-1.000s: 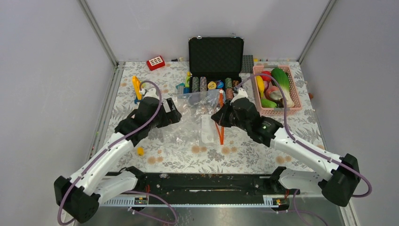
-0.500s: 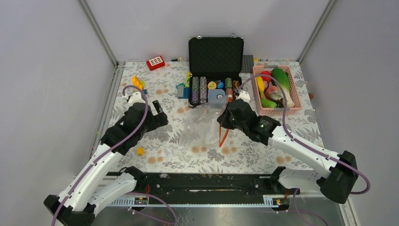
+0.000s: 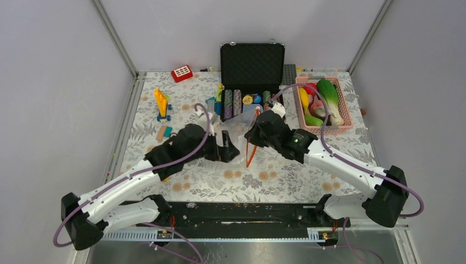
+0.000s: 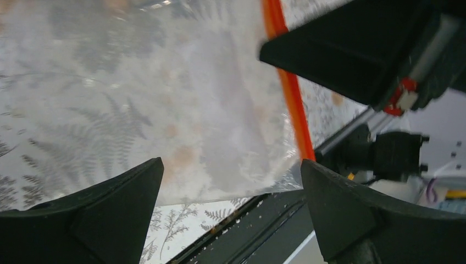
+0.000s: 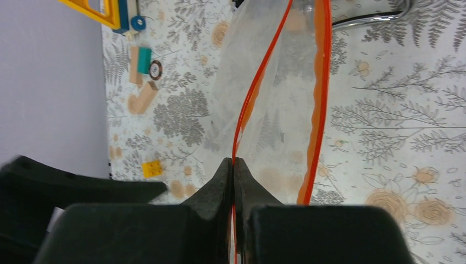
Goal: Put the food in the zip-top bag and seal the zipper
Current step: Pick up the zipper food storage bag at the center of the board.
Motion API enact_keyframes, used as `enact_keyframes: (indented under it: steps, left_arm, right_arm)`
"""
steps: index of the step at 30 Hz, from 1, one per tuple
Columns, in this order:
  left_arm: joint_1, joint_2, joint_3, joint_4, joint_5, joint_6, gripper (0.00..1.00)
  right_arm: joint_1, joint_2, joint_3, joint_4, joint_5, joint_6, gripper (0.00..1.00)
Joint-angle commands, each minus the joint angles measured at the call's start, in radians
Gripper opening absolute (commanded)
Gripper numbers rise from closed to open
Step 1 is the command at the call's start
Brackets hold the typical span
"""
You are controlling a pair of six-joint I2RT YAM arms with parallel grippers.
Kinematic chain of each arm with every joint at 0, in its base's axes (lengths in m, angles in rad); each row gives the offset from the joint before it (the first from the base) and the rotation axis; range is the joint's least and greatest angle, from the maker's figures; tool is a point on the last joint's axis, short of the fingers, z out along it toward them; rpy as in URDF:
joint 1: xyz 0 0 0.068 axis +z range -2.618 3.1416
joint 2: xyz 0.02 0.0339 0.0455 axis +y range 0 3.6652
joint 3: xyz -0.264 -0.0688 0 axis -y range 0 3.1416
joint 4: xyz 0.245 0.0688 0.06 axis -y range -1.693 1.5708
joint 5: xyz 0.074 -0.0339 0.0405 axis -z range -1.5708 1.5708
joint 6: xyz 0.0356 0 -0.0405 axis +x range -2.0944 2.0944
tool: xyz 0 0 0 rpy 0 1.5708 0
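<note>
My right gripper [image 5: 233, 165] is pinched tight on one thin orange-red lip of the zip-top bag [image 5: 264, 110], and the clear film hangs from that grip above the flowered table [image 3: 286, 176], in the middle between my two arms. The other half of the zipper [image 5: 319, 110] runs apart from the lip I hold, so the mouth stands parted, not sealed.

My left gripper [image 4: 229, 165] has its jaws spread wide, one finger on each side of the bag's lower edge as my wrist camera sees it. The film fills the gap between them, with the orange strip toward my right-hand finger. Whether either pad touches the plastic I cannot tell; the view is too close and blurred there.

The bag looks empty to me. I see only the tablecloth pattern through it. The food [image 3: 321, 102] lies well apart, at the far right in the pink mesh basket [image 3: 324, 131]: the banana [image 3: 303, 99], the leafy cabbage [image 3: 329, 94] and some red and green pieces.

I judge the task is at its opening step: one lip held, the second not yet taken, nothing loaded, and the zipper left to close last.
</note>
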Motion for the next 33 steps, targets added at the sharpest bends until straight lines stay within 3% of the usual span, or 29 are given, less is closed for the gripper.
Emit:
enact_keyframes:
  steps: [1,4,11,23,30,33]
  left_arm:
    - [-0.152,0.066,0.067,0.105,-0.101,0.091,0.99]
    - [-0.221,0.11,0.084,0.103,-0.252,0.096,0.99]
    - [-0.282,0.188,0.122,0.102,-0.444,0.073,0.97]
    - [-0.291,0.209,0.116,0.109,-0.503,0.054,0.88]
    - [-0.296,0.243,0.114,0.104,-0.542,0.042,0.64]
    - [-0.304,0.251,0.111,0.109,-0.563,0.044,0.62]
  right_arm:
    - [0.016,0.027,0.075,-0.006,0.028,0.073,0.0]
    - [0.021,0.035,0.079,-0.006,0.021,0.089,0.0]
    - [0.029,0.056,0.082,-0.002,-0.012,0.111,0.0]
    - [0.032,0.052,0.069,0.015,-0.039,0.118,0.0]
    - [0.032,0.029,0.067,0.011,-0.05,0.123,0.0]
    - [0.032,0.028,0.065,0.014,-0.066,0.133,0.0]
